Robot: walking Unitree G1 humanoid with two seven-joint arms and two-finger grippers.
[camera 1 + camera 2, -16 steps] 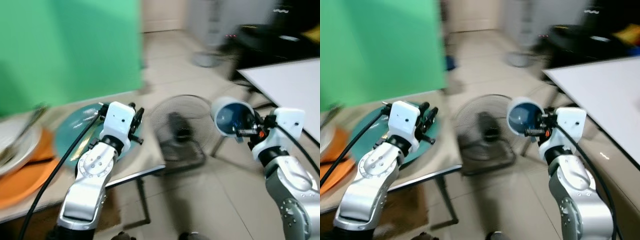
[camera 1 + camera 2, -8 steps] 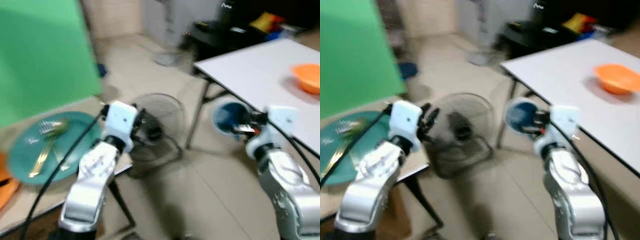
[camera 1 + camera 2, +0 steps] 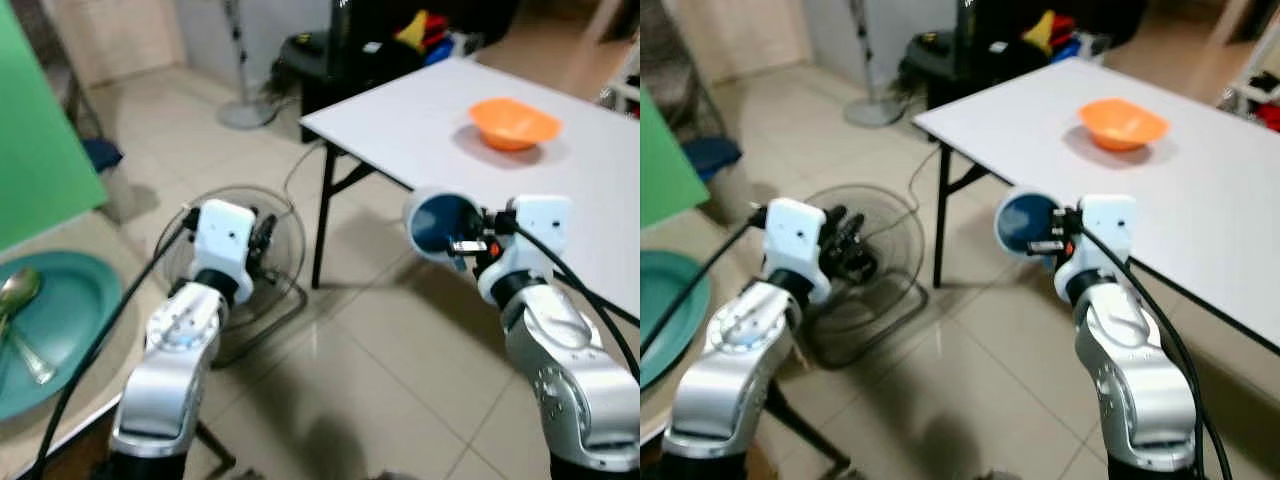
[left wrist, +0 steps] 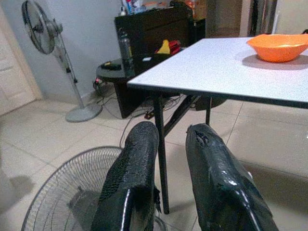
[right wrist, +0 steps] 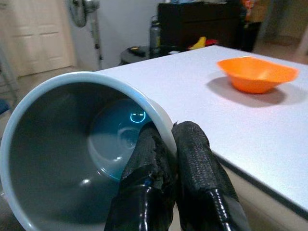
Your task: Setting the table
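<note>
My right gripper (image 3: 468, 246) is shut on the rim of a blue cup with a pale outside (image 3: 438, 221), held tilted in the air just off the near-left edge of the white table (image 3: 590, 170). In the right wrist view one of the fingers (image 5: 192, 154) lies outside the rim and the other inside the cup (image 5: 62, 144). An orange bowl (image 3: 513, 122) rests on the table further back. My left gripper (image 3: 268, 238) hangs over the floor fan (image 3: 290, 275), its fingers (image 4: 137, 159) a narrow gap apart, holding nothing. A teal plate (image 3: 60, 320) with a spoon (image 3: 14, 292) lies at far left.
The table's black legs (image 3: 322, 215) stand between me and a black cabinet (image 3: 330, 60) with clutter. A standing fan (image 3: 238, 100) is to the left of it. A green panel (image 3: 40, 150) edges the left. Tiled floor lies open below the arms.
The camera has swung right: the green panel and plates slid off to the left, and the white table with the orange bowl came into view. The right gripper keeps hold of the blue cup.
</note>
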